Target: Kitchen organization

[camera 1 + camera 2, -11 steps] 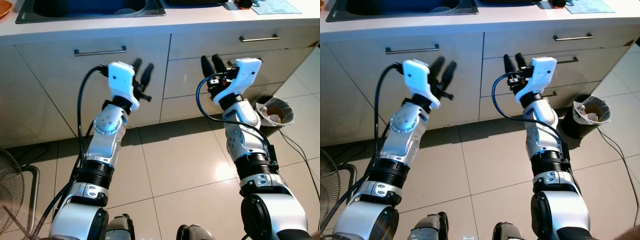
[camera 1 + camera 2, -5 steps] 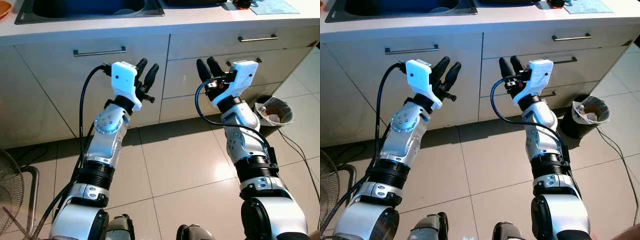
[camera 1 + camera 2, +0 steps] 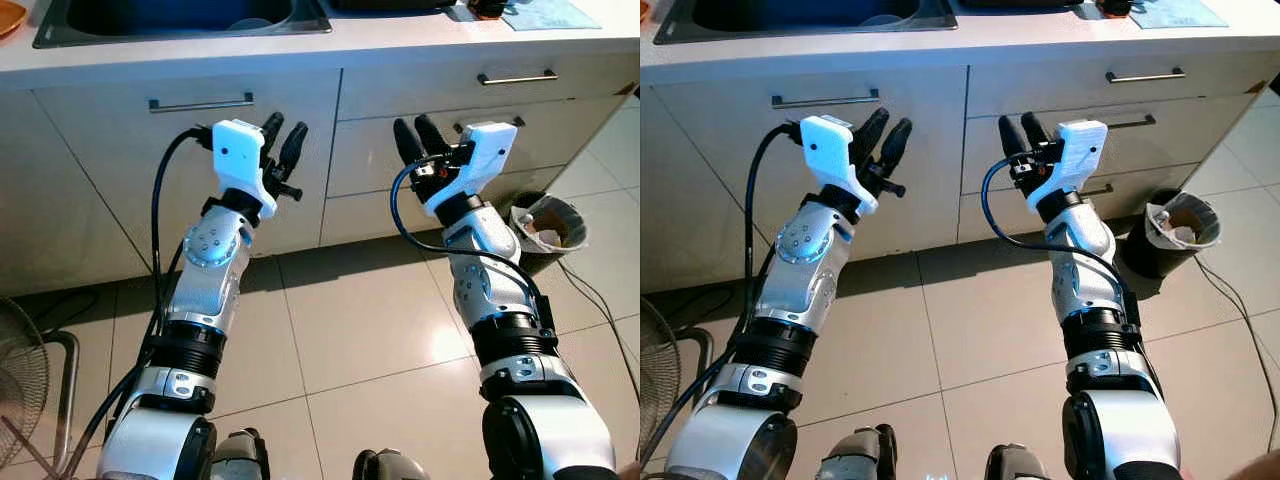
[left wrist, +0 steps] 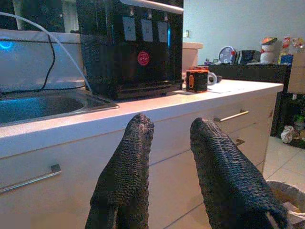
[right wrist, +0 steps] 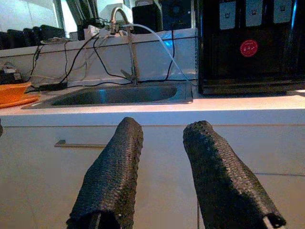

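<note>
Rough, knitted-looking black fingers are seen; a steel sink gleams, floor tiles shine glossy, cabinet fronts look matt.
</note>
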`<state>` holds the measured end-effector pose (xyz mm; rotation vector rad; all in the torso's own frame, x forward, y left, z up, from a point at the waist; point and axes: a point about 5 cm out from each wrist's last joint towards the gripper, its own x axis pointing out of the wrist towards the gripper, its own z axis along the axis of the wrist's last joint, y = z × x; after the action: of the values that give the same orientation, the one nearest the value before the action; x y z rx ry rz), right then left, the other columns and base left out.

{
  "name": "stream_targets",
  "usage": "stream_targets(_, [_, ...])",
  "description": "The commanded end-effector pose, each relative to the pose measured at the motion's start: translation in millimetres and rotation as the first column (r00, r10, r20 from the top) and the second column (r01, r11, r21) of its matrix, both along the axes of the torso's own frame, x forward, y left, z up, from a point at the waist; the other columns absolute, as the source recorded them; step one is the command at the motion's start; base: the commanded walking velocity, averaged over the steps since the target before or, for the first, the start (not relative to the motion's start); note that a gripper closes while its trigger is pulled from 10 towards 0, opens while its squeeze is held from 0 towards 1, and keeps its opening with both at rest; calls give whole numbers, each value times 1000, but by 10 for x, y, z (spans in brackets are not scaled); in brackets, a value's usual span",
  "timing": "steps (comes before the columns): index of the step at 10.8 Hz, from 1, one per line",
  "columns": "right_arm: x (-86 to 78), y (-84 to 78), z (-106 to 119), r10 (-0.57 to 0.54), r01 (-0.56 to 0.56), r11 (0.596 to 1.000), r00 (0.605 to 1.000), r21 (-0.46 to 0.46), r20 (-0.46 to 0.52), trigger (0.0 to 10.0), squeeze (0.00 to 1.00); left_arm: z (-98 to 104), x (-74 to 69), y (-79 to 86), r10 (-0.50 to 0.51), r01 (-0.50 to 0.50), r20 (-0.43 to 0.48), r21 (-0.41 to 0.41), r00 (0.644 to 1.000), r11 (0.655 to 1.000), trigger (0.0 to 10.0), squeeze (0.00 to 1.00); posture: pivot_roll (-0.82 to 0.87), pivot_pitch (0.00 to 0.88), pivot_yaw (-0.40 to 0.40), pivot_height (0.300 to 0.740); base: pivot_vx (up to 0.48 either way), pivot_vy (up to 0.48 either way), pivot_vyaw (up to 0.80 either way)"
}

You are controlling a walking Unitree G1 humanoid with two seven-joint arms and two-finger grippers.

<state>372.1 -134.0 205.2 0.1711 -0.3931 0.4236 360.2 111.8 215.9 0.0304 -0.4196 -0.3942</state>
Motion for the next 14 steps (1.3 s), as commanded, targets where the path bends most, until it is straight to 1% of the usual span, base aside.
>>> stream_targets(1, [-18,-9,-8,1,-1,1000,1000,-4,-2,10000,0,4,-17,4,6,-6,6,-1,1000,1000,10000,0,34,160,-49,723,0,0,0])
stream_targets(3, [-19,-13,-8,-3,3,1000,1000,-4,-2,10000,0,13,-13,24,21,-21,9,-3,1000,1000,10000,0,34,160,-48,723,0,0,0])
stream_targets(9, [-19,-20,-21,-6,6,1000,1000,-3,-6,10000,0,9,-13,24,23,-23,5,-5,1000,1000,10000,0,34,161,-49,723,0,0,0])
stream_targets(10, [-12,-43,-36,-16,16,1000,1000,-7,-12,10000,0,-2,-4,50,34,-34,-4,-18,999,999,10000,0,35,161,-49,723,0,0,0])
stream_targets(12, [-4,-123,-59,-51,50,999,998,-10,-23,10000,0,-42,4,144,77,-78,-14,-18,997,997,10000,0,34,163,-49,723,0,0,0])
stream_targets(14, [-2,-121,-54,-54,53,999,998,-9,-22,10000,0,-35,11,149,87,-87,-13,-21,996,996,10000,0,33,162,-49,723,0,0,0])
